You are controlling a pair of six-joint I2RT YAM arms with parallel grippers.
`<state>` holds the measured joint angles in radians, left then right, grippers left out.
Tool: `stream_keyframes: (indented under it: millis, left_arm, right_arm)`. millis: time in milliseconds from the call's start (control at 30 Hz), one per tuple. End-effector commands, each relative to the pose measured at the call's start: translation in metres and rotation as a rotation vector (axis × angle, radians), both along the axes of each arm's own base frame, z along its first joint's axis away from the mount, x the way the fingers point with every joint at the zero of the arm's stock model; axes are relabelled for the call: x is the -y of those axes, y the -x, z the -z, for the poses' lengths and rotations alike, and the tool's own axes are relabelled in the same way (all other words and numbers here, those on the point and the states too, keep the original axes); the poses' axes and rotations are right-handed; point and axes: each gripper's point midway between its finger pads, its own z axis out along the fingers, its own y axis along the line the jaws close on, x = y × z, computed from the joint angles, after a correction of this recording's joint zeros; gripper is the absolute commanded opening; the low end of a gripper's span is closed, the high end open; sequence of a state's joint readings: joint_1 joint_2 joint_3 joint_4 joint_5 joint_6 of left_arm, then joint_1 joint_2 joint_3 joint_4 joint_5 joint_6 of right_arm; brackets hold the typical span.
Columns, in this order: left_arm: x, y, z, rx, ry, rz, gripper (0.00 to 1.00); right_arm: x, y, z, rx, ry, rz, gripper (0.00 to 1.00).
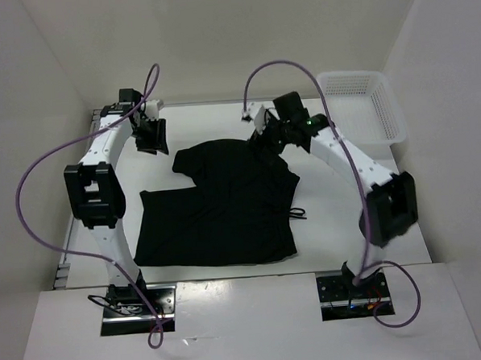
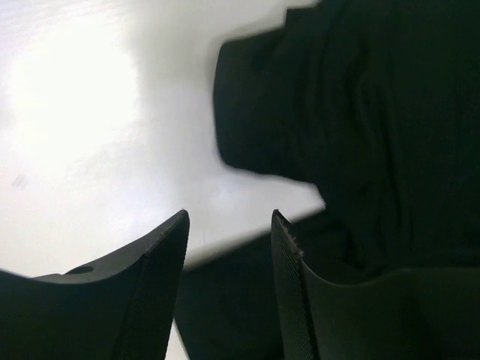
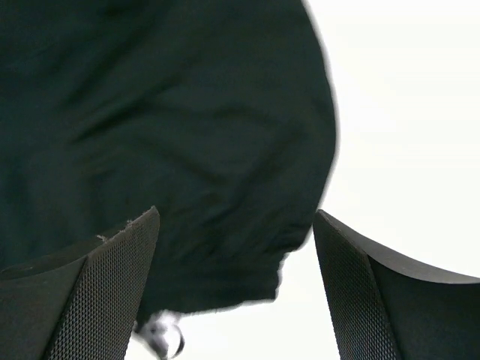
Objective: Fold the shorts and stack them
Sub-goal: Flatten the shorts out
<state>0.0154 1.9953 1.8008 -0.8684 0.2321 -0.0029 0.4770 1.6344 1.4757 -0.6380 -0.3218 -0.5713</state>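
Observation:
The black shorts (image 1: pixel 218 205) lie spread in the middle of the white table, with the upper part folded over and rumpled. The thin drawstring (image 1: pixel 297 213) pokes out at their right edge. My left gripper (image 1: pixel 151 139) is open and empty, just left of the shorts' far left corner. In the left wrist view, the left gripper (image 2: pixel 229 217) hangs over the bare table with the shorts (image 2: pixel 360 112) to its right. My right gripper (image 1: pixel 267 138) is open over the far right corner. In the right wrist view, the right gripper (image 3: pixel 236 216) has the hem of the shorts (image 3: pixel 172 135) between its wide jaws, not gripped.
A white mesh basket (image 1: pixel 365 101) stands at the far right corner of the table (image 1: pixel 428 190). White walls close in the table at the left, back and right. A small blurred pale thing (image 3: pixel 161 337) shows by the hem in the right wrist view.

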Motion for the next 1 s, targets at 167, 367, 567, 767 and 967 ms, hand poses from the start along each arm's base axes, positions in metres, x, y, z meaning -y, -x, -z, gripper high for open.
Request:
stream_keyframes:
  millis: [167, 367, 567, 767, 967]
  left_arm:
    - [0.043, -0.043, 0.064, -0.023, 0.015, 0.093, 0.57]
    - [0.044, -0.036, 0.096, -0.069, -0.028, 0.093, 0.58]
    - [0.049, -0.003, 0.136, -0.16, -0.098, 0.113, 0.56]
    - [0.044, 0.001, 0.145, -0.162, -0.147, 0.105, 0.37]
    - [0.024, 0.022, 0.143, -0.197, -0.24, 0.075, 0.0]
  right_arm:
    - [0.057, -0.102, 0.062, -0.188, -0.164, 0.405, 0.88]
    - [0.075, -0.111, 0.095, -0.225, -0.109, 0.477, 0.88]
    - [0.078, -0.082, 0.13, -0.321, -0.071, 0.453, 0.88]
    - [0.092, -0.093, 0.145, -0.302, -0.032, 0.57, 0.82]
    - [0.087, -0.088, 0.162, -0.299, 0.019, 0.575, 0.73]
